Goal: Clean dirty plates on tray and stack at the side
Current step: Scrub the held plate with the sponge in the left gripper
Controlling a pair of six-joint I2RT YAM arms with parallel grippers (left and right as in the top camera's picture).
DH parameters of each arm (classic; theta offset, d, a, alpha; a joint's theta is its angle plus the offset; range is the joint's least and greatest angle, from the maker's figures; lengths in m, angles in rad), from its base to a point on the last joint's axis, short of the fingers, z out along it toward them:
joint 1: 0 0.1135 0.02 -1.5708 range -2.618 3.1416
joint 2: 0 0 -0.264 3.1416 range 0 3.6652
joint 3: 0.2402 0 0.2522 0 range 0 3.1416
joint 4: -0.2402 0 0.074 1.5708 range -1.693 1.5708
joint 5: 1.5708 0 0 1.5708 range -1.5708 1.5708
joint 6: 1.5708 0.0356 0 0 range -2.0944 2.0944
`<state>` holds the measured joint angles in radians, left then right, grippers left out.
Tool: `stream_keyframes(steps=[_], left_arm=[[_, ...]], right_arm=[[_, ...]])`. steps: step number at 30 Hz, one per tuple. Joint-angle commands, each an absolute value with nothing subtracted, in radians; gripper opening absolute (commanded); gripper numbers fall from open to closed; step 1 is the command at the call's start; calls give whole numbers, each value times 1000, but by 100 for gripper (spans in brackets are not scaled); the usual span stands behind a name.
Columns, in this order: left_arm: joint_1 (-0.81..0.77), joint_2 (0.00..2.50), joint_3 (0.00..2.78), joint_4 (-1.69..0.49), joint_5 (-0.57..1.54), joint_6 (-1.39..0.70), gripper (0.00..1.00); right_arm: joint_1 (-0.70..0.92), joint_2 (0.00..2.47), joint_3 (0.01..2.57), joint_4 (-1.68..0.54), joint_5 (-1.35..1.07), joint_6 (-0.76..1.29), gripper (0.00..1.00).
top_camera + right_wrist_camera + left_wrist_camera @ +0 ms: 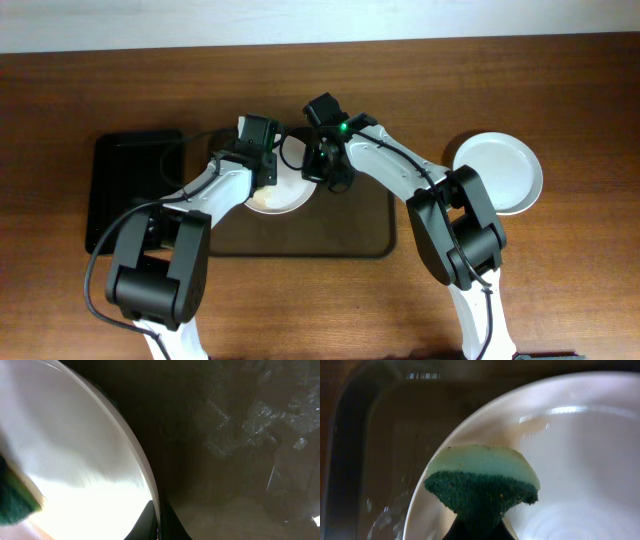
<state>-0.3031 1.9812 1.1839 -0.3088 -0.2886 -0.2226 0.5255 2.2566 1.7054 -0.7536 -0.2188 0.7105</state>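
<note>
Black tray (125,190) sits far out at 9 o'clock. Left gripper (265,170) is pinching a sponge (482,480) over the plate (280,197), which is at about 10 o'clock on the brown tray (350,225). Right gripper (330,175) has its fingers nipping that plate's rim at its 3 o'clock. Second plate (500,172) is on the table (580,280), out at 3 o'clock.

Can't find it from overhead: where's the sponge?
Left wrist view, centre: the sponge sits in the left gripper, at the left rim of the plate on the tray.
</note>
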Motion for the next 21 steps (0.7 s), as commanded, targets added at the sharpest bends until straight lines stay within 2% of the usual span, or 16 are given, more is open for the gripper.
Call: stream_keyframes(steps=[1, 6, 15, 17, 21], left_arm=[[-307, 2078, 1179, -236, -273, -116, 0], [-307, 2089, 1179, -61, -273, 84, 0], [-305, 2124, 1179, 86, -265, 92, 0], [-305, 2124, 1179, 154, -218, 202, 0], [-305, 2125, 1179, 189, -201, 238, 0]], right_arm=[[530, 2284, 1705, -759, -194, 691, 4], [530, 2284, 1705, -771, -203, 672, 4], [530, 2284, 1698, -785, -205, 651, 4], [530, 2284, 1698, -785, -206, 643, 4], [530, 2284, 1698, -785, -206, 640, 4]])
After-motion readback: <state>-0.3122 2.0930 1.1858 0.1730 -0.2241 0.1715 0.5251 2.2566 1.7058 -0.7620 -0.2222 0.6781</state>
